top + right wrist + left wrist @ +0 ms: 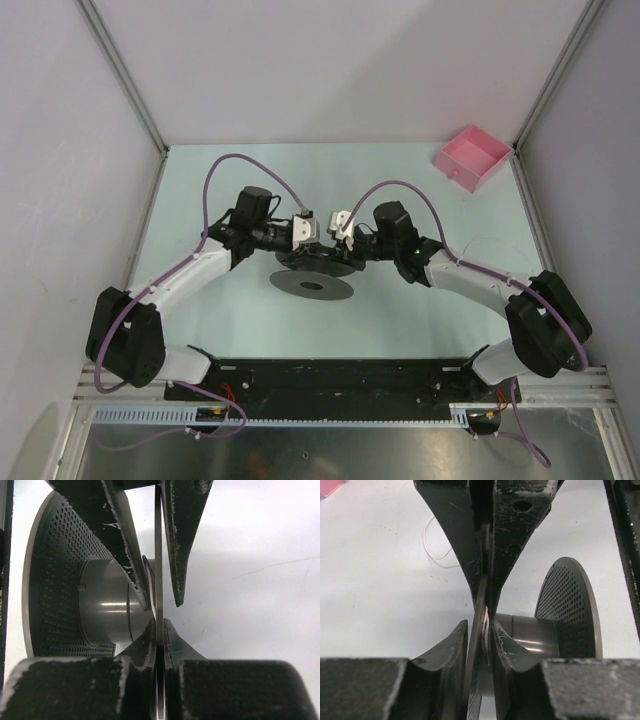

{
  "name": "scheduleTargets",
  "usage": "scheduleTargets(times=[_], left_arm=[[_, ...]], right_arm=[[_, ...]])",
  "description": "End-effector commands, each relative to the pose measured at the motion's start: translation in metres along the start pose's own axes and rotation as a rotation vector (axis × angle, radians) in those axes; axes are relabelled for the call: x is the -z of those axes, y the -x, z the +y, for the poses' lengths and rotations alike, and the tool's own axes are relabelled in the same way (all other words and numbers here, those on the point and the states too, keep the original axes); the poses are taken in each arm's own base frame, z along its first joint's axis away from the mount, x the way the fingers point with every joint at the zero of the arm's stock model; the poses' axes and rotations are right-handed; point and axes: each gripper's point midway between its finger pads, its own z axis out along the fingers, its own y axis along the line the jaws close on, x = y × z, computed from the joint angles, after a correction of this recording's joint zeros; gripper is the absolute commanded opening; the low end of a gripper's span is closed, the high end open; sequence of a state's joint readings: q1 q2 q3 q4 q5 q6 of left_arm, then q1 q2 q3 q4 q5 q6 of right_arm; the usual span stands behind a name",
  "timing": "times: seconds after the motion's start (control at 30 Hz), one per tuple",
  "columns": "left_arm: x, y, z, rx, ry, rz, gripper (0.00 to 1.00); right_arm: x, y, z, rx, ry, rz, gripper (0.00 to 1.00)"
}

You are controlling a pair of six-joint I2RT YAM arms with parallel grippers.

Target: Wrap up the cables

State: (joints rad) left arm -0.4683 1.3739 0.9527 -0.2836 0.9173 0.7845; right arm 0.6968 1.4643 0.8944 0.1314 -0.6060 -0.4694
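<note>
A dark grey spool (312, 286) sits at the table's middle. Both grippers straddle its upper flange edge-on from opposite sides. My left gripper (305, 232) is slightly open around the thin flange (481, 605), with the hub (532, 636) and the perforated far flange (570, 605) to its right. My right gripper (343, 228) is shut on the same flange (158, 555), with the hub (102, 602) and the perforated flange (50, 570) to its left. The thin whitish wire (436, 547) lies looped and loose on the table beyond the spool in the left wrist view.
A pink tray (472, 157) stands at the far right corner of the table. Grey walls close in the table on three sides. Purple cables (235, 160) loop above both arms.
</note>
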Motion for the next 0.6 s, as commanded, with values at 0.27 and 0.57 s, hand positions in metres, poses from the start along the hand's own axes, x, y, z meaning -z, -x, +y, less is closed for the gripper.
scheduleTargets(times=[0.27, 0.57], left_arm=[[-0.004, -0.001, 0.014, -0.059, 0.057, 0.051, 0.01], [-0.003, -0.014, 0.011, -0.058, 0.036, 0.134, 0.16]], right_arm=[[-0.003, 0.037, -0.013, 0.075, -0.032, -0.086, 0.00], [-0.002, 0.045, -0.022, 0.135, -0.041, -0.096, 0.00]])
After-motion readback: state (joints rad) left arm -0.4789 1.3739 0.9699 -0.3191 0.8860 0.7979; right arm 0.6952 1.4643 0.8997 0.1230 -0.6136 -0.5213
